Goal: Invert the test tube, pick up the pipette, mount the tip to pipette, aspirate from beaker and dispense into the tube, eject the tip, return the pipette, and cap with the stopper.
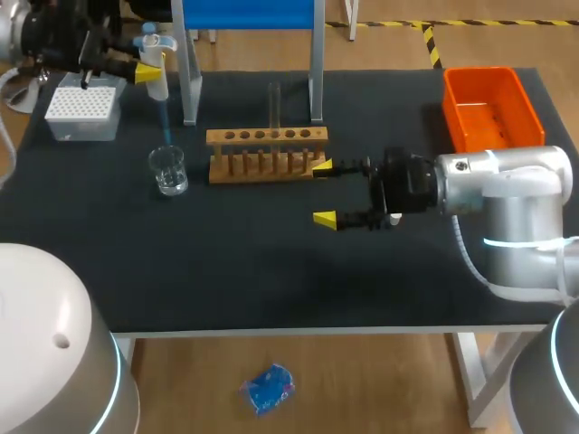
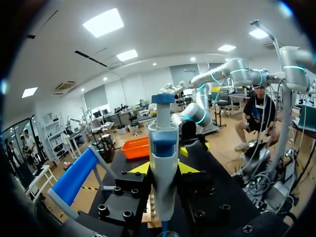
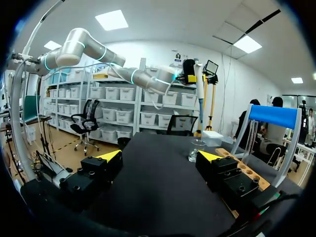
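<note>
My left gripper (image 1: 147,70) is shut on the white-and-blue pipette (image 1: 154,63), held upright at the table's back left. Its blue tip (image 1: 164,122) points down just above the glass beaker (image 1: 168,170). In the left wrist view the pipette (image 2: 163,158) stands clamped between the yellow fingertips (image 2: 140,168). A clear test tube (image 1: 274,104) stands upright in the wooden rack (image 1: 267,154). My right gripper (image 1: 324,193) hangs open and empty just right of the rack's front end. From the right wrist view, that gripper (image 3: 160,155) faces the beaker (image 3: 196,149) and the pipette (image 3: 200,94).
A white tip box (image 1: 83,110) sits at the back left under the left arm. The pipette stand with a blue top (image 1: 249,14) rises behind the rack on two grey legs (image 1: 192,81). An orange bin (image 1: 491,107) lies at the back right.
</note>
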You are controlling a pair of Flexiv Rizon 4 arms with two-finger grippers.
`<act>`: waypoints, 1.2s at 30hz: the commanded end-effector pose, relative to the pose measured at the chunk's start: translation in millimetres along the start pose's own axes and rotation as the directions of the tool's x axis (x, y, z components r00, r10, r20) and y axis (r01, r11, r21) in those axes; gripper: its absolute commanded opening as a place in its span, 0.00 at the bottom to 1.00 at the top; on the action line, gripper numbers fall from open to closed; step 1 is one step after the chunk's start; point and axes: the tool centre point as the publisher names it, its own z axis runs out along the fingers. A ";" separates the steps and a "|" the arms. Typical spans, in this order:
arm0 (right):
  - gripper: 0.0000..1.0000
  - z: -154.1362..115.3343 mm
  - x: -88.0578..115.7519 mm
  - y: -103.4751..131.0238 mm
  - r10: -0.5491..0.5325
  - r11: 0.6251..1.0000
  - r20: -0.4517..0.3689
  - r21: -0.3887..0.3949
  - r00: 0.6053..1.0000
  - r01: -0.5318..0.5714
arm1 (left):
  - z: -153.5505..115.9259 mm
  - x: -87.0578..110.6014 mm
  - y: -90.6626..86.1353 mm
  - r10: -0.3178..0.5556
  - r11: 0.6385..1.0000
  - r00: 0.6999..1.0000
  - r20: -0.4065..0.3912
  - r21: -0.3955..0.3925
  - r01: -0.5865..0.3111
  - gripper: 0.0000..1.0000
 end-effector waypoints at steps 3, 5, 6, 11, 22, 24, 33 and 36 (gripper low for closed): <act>1.00 0.1 0.8 0.1 -0.001 1.000 0.002 0.001 1.000 0.001 | -0.8 -0.1 15.0 -0.025 1.000 1.000 -0.006 0.013 0.025 0.00; 1.00 0.1 0.8 0.1 -0.001 1.000 0.002 0.001 1.000 0.001 | 0.8 0.1 20.3 -0.036 0.999 0.999 -0.007 0.017 0.036 0.00; 1.00 0.1 0.8 0.1 -0.001 1.000 0.002 0.001 1.000 0.001 | 1.2 0.2 21.9 -0.039 0.999 0.999 -0.007 0.017 0.040 0.00; 1.00 0.1 0.8 0.1 -0.001 1.000 0.002 0.001 1.000 0.001 | 5.1 1.4 30.3 -0.061 0.998 0.998 -0.007 0.023 0.062 0.00; 1.00 0.1 0.8 0.1 -0.001 1.000 0.002 0.001 1.000 0.001 | 8.9 4.4 40.3 -0.084 0.996 0.996 0.000 0.035 0.084 0.00; 1.00 0.1 0.8 0.1 -0.001 1.000 0.002 0.001 1.000 0.001 | 9.3 5.1 42.3 -0.088 0.995 0.996 0.000 0.035 0.088 0.00; 1.00 0.1 0.8 0.1 -0.001 1.000 0.002 0.001 1.000 0.001 | 9.2 5.1 45.3 -0.097 0.995 0.995 -0.003 0.030 0.097 0.00; 1.00 0.1 0.8 0.1 -0.001 1.000 0.002 0.001 1.000 0.001 | 9.2 5.1 45.3 -0.097 0.995 0.995 -0.003 0.030 0.097 0.00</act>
